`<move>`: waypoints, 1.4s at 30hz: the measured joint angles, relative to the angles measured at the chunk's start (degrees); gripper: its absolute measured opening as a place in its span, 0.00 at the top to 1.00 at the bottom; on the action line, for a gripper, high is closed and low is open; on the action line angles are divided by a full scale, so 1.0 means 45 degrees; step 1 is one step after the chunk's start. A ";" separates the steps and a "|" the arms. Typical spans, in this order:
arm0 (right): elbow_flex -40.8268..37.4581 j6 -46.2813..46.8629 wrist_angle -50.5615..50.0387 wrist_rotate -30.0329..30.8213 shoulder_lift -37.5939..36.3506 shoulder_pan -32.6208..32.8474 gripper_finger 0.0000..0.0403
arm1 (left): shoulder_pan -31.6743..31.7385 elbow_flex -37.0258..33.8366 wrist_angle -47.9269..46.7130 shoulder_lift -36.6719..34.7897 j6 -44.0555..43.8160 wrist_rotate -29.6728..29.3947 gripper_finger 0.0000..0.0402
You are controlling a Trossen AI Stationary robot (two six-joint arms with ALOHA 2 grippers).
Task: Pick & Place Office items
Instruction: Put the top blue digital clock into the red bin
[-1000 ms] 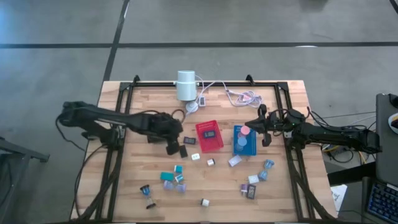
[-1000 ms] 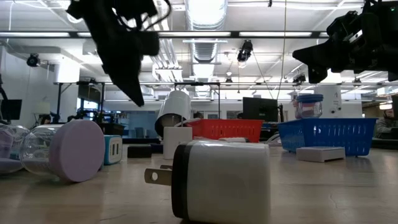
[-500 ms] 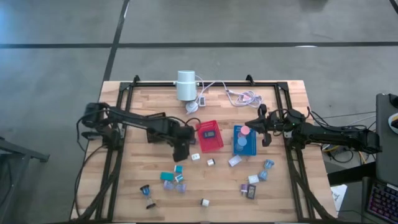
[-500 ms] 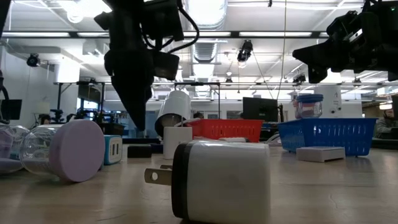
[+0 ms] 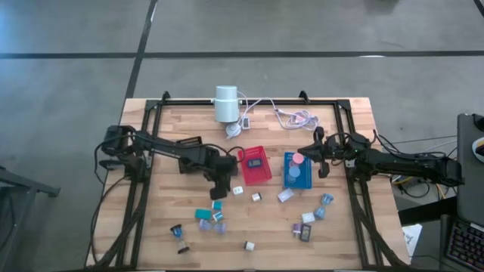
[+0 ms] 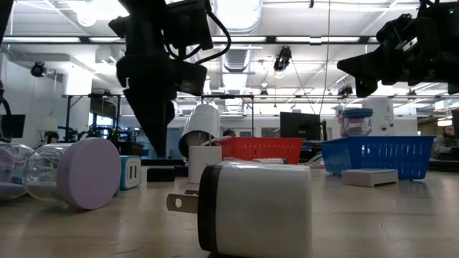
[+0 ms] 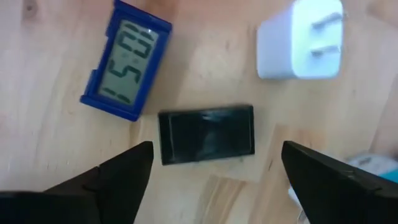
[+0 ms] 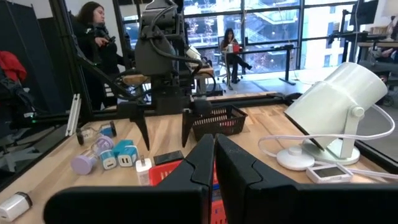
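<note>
Left gripper (image 7: 211, 165) stands wide over a flat black block (image 7: 206, 134) lying free on the worktop, mid-table beside the red tray (image 5: 255, 165); right gripper (image 8: 213, 163) pressed closed above the blue tray (image 5: 297, 172) toward the right edge

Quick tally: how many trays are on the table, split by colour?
red tray: 1
blue tray: 1
black tray: 1
Total: 3
</note>
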 joint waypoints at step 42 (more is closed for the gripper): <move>0.0000 -0.0407 0.0343 0.0017 -0.0010 0.0007 0.97 | -0.0071 0.1490 -0.1542 0.0853 0.6136 -0.3496 0.09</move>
